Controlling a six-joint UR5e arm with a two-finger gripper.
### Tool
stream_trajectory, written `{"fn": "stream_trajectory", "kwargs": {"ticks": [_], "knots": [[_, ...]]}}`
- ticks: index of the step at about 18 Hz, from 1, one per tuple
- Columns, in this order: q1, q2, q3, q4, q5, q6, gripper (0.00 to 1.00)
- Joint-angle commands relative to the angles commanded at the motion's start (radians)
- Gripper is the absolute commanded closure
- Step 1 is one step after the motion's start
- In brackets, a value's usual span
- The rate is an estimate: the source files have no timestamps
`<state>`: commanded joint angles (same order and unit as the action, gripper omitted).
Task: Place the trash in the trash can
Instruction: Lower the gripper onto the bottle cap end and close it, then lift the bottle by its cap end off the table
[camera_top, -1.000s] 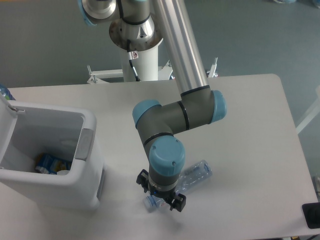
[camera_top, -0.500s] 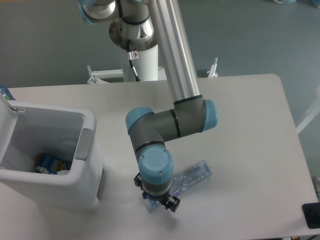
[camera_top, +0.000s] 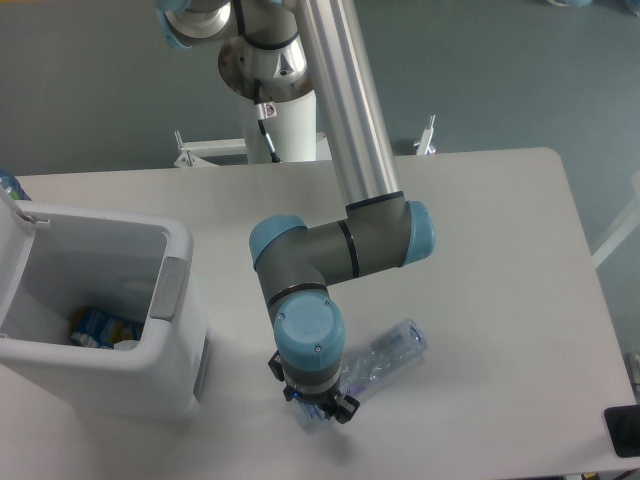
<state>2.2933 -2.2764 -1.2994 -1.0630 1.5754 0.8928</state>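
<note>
The bottle (camera_top: 385, 356) lies flat on the table (camera_top: 500, 260), its long axis running from directly under the gripper (camera_top: 315, 405) up and away to the gripper's right. The wrist hides the jaws, so I cannot tell whether they have closed on the bottle's near end. The bin (camera_top: 110, 310) stands open well to the gripper's left, so a lift and leftward carry looks needed.

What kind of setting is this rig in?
Likely a robotics lab: a plain white rectangular table on bare grey floor, the arm's white pedestal mount behind it, and a white boxy plastic bin staged for a cleanup task.
</note>
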Motion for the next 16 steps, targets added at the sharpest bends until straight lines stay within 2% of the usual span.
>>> {"fn": "stream_trajectory", "kwargs": {"ticks": [6, 9, 13, 16], "knots": [[0.054, 0.009, 0.090, 0.008, -0.044, -0.014, 0.52], [0.101, 0.032, 0.127, 0.008, -0.188, -0.057, 0.52], [0.159, 0.100, 0.129, 0.008, -0.417, -0.103, 0.52], [0.193, 0.143, 0.129, 0.008, -0.598, -0.190, 0.52]]}}
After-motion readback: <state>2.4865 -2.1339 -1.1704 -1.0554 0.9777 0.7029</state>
